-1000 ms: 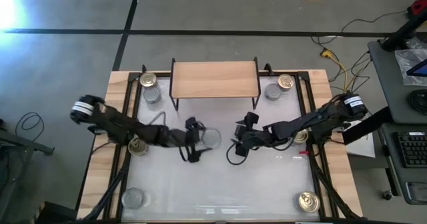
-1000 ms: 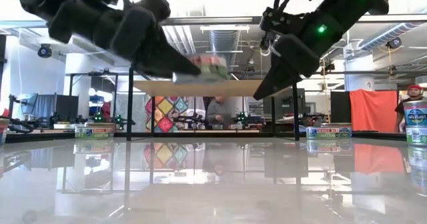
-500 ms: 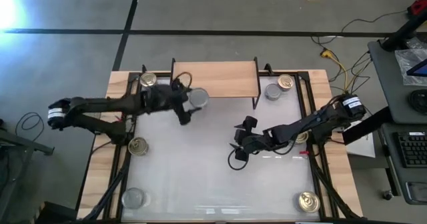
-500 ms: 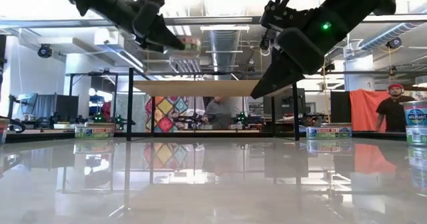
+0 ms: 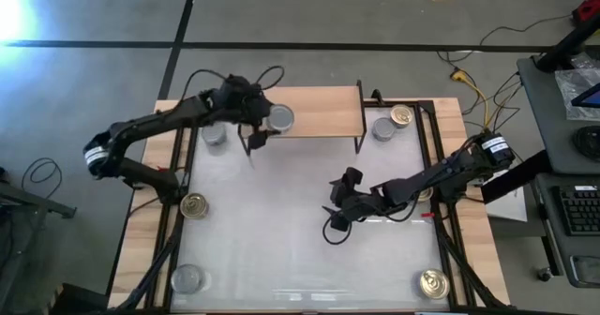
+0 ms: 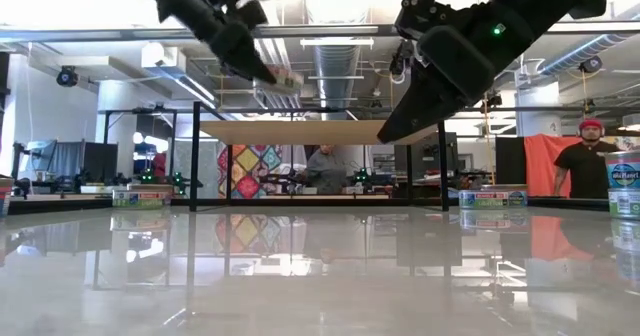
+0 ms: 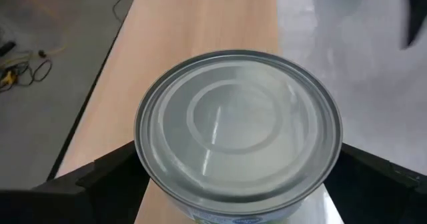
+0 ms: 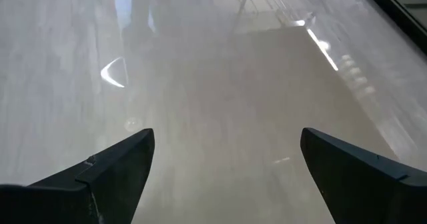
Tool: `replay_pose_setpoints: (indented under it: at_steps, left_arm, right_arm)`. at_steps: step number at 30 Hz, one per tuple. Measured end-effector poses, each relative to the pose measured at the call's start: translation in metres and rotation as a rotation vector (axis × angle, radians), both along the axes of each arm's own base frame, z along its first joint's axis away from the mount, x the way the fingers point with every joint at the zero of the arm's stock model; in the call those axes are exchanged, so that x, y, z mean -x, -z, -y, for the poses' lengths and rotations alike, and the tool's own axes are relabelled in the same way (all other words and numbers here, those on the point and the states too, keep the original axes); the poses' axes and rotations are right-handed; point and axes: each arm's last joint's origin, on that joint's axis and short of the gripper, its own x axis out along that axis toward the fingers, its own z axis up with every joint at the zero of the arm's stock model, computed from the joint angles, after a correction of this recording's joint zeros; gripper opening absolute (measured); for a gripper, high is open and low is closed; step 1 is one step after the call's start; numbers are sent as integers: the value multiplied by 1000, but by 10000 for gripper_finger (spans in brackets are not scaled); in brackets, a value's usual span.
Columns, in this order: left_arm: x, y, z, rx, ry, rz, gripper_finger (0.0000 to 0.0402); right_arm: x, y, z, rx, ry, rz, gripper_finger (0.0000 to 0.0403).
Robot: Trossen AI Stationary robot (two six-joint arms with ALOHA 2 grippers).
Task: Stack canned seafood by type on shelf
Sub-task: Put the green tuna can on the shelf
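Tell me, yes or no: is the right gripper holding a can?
No, the right gripper hangs open over bare table, nothing between its fingers.

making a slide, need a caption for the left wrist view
Left gripper holding a silver-topped can above the wooden shelf.

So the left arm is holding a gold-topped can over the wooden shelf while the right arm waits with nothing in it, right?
Not quite: the can in the left end effector has a silver-grey top, not gold, as the left wrist view shows. The rest holds: it is over the shelf, and the right end effector is open and empty above the table.
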Motion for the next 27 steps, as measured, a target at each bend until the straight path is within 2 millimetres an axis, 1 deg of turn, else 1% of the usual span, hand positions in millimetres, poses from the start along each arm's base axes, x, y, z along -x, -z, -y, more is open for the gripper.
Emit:
replay_pose_setpoints:
  at_steps: [5,7,10,15,19,21,25,27]
  left_arm:
    - [-5,8,-20,11,-31,-48,376]
    - [-7,10,-24,32,-38,-76,385]
    - [-13,9,-28,49,-37,-99,395]
    - [-23,16,-35,96,-27,-199,395]
    - [-30,16,-43,66,-48,-243,398]
    - [-32,15,-46,80,-51,-272,398]
    - [-32,8,-46,104,-51,-313,399]
    - [-31,7,-45,128,-50,-348,399]
  right_arm:
    - [1,0,-3,-5,-6,1,368]
    - [1,0,-5,-5,-10,0,368]
    - [1,0,-5,-5,-10,0,368]
    - [1,0,-4,-2,-11,-1,368]
    - [1,0,-4,-2,-10,-5,368]
    - [1,0,-4,-2,-10,-6,368]
    - [1,0,-4,-2,-8,-4,368]
    - [0,-4,-3,4,-13,2,368]
